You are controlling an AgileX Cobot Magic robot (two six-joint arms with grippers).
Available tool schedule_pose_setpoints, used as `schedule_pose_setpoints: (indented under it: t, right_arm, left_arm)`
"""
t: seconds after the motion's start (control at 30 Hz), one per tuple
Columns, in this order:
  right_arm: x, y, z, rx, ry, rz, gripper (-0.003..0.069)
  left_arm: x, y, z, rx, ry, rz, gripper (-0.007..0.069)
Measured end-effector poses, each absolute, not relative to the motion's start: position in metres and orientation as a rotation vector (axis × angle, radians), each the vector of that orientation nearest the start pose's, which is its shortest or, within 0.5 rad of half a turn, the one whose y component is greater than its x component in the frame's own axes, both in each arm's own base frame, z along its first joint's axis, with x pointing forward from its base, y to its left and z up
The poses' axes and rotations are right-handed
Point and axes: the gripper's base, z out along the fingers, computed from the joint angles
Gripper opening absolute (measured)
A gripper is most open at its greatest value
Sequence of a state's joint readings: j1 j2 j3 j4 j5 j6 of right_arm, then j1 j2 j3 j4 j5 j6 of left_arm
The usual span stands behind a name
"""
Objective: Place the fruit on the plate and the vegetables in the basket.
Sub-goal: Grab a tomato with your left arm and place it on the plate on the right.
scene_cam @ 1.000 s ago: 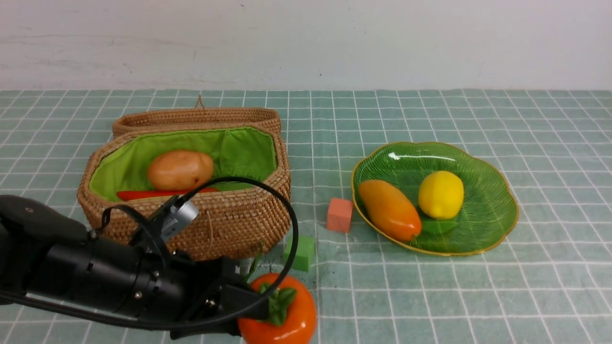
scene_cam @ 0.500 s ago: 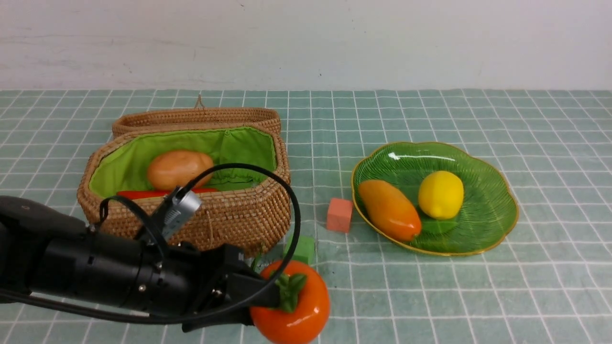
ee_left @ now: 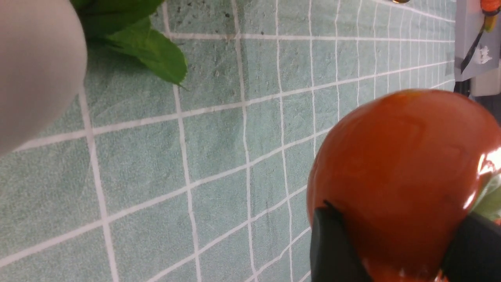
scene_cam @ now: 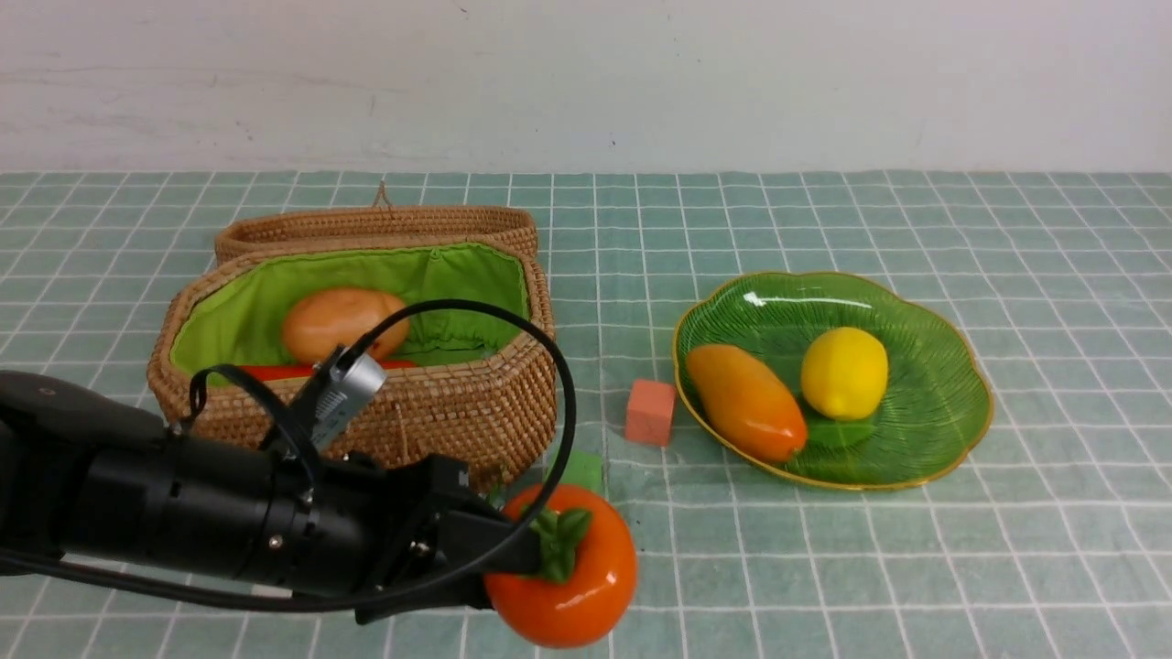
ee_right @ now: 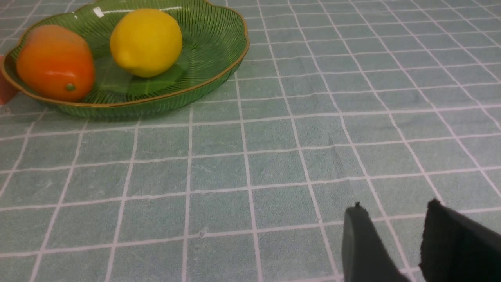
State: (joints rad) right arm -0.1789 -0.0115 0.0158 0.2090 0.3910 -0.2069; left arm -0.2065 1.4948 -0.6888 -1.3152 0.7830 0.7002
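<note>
**Persimmon in the left tool, short of the plate**

Nearest the camera, the left tool is clamped on the persimmon. One dark finger lies by its green leafy cap and the other under its glossy orange side. The fruit sits left of the plate and nearer than it, well apart from the rim. It clears the checked cloth of the desk. The black left arm reaches in from further left, with a cable looping over it.

In the left wrist view a blurred white piece with green leaves lies close by. Its place relative to the plate cannot be told.

The right tool shows only in its own wrist view. Its two dark fingers stand slightly parted with nothing between them, low over bare cloth on the near side of the plate.

A small green cube peeks out behind the persimmon, left of the plate. An orange cube stands just beside the plate's left rim.

The mango lies on the plate's left half and the lemon near its middle, close together.

Left of the plate, past the cubes, sits the basket. It holds the potato and a sliver of red pepper on its green lining. Its lid is thrown back behind it.
</note>
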Motion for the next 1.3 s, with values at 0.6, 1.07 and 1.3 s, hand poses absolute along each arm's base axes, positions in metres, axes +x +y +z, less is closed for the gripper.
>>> schedule_pose_setpoints:
  t: [0.6, 1.07, 1.3]
  right_arm:
    - [0.052, -0.002, 0.174, 0.1, 1.868, -0.059, 0.024]
    - [0.052, -0.002, 0.174, 0.1, 1.868, -0.059, 0.024]
    - [0.052, -0.002, 0.174, 0.1, 1.868, -0.059, 0.024]
  left_arm:
    - [0.239, -0.115, 0.206, -0.086, 2.583, -1.259, 0.0345]
    - [0.251, -0.124, 0.222, 0.001, 2.524, -1.278, 0.0345]
    - [0.263, -0.155, 0.247, 0.157, 2.479, -1.263, 0.0345]
